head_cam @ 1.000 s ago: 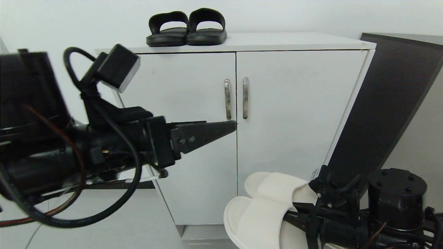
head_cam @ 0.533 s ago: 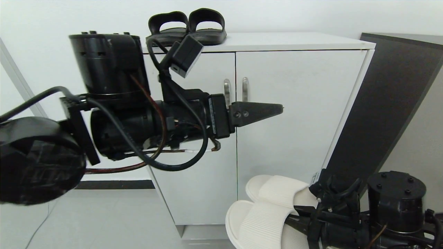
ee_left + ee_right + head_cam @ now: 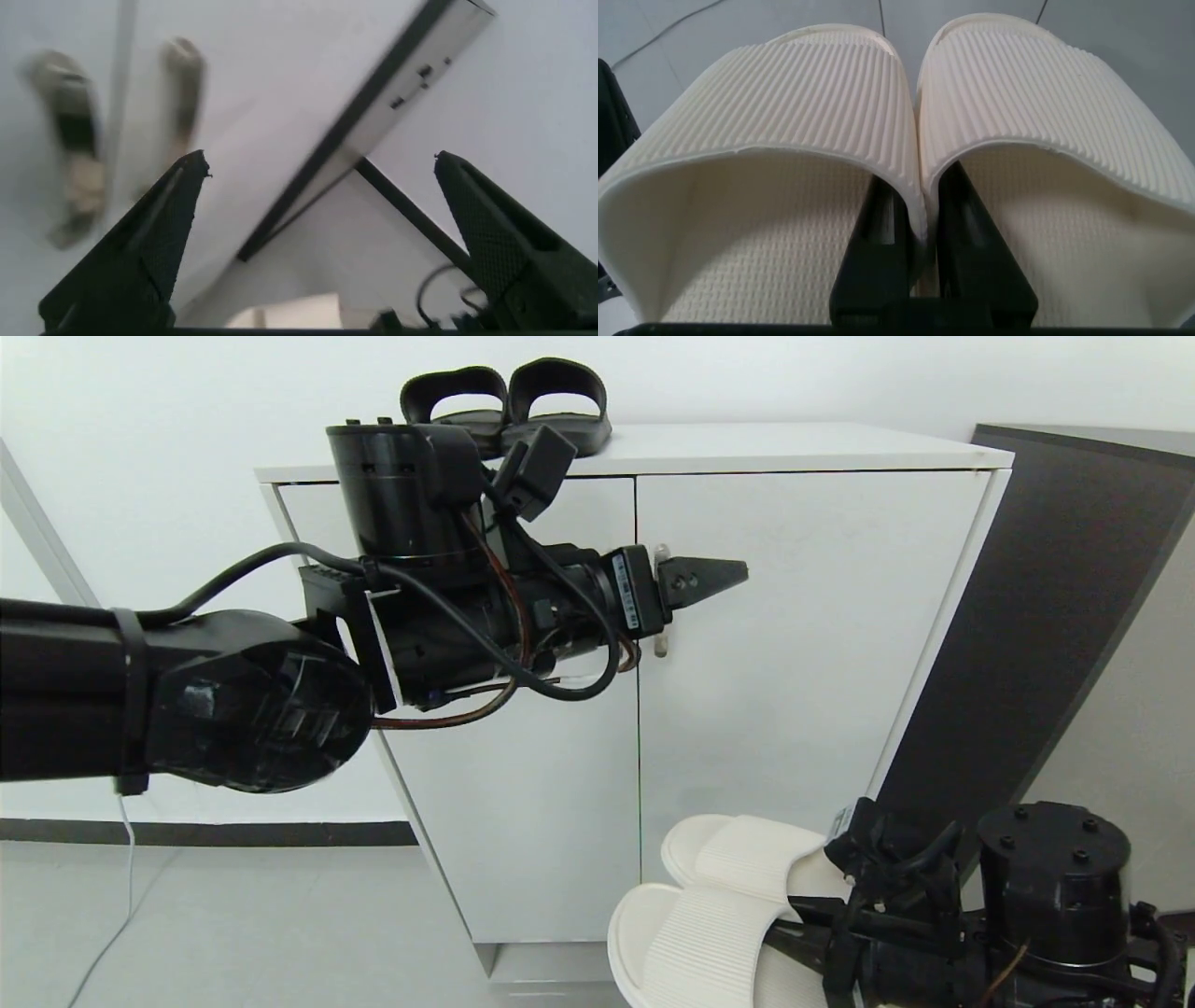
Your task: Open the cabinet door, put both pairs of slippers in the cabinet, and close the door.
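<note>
Currently: left gripper (image 3: 738,571) spread wide at handle height; both doors (image 3: 523,784) shut.
Its tips lie just right of the right door handle (image 3: 661,644), whose long axis runs vertical; this arm is the farther one. The right gripper (image 3: 920,210), low and near, pinches the white ribbed slippers (image 3: 709,915) by their inner walls. The black slippers (image 3: 560,401) sit on the cabinet (image 3: 803,616) top, far left.

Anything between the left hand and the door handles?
Nothing. In the left wrist view the open left hand faces bare door, with the handles just beside one finger, outside the gap.
</note>
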{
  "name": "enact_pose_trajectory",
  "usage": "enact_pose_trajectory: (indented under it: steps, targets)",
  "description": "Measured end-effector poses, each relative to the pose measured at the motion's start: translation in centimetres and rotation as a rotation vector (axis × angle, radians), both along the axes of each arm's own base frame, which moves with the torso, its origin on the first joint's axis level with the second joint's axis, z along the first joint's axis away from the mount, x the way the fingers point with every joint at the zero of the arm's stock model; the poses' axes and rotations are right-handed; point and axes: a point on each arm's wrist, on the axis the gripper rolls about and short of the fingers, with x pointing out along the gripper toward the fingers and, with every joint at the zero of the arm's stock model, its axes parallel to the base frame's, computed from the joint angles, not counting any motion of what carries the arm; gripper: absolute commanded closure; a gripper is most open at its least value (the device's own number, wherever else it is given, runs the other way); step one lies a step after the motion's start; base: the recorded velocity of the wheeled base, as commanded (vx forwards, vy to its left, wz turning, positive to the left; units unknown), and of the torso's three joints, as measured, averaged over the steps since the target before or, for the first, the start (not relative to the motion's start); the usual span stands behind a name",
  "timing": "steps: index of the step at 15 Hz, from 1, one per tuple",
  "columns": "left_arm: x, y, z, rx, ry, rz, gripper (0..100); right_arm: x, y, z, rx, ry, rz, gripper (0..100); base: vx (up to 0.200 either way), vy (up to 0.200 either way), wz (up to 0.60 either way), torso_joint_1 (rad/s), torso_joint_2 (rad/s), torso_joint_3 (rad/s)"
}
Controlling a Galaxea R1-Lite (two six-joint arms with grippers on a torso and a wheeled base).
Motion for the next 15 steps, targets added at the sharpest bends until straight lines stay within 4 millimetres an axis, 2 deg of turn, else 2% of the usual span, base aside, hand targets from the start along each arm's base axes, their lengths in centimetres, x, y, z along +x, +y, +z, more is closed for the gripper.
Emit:
enact_pose_trajectory:
  steps: [7,15]
  targets:
    - [2.3,0.3,-0.8,0.007,0.012,0.096,0,0.1,0.1,0.2,0.01,-0.012,-0.001,100,0.0,0.0,0.0,0.0,0.0,0.0]
    - [4.9,-1.0,-1.9,0.008,0.02,0.131,0,0.1,0.1,0.1,0.01,-0.011,-0.001,100,0.0,0.0,0.0,0.0,0.0,0.0]
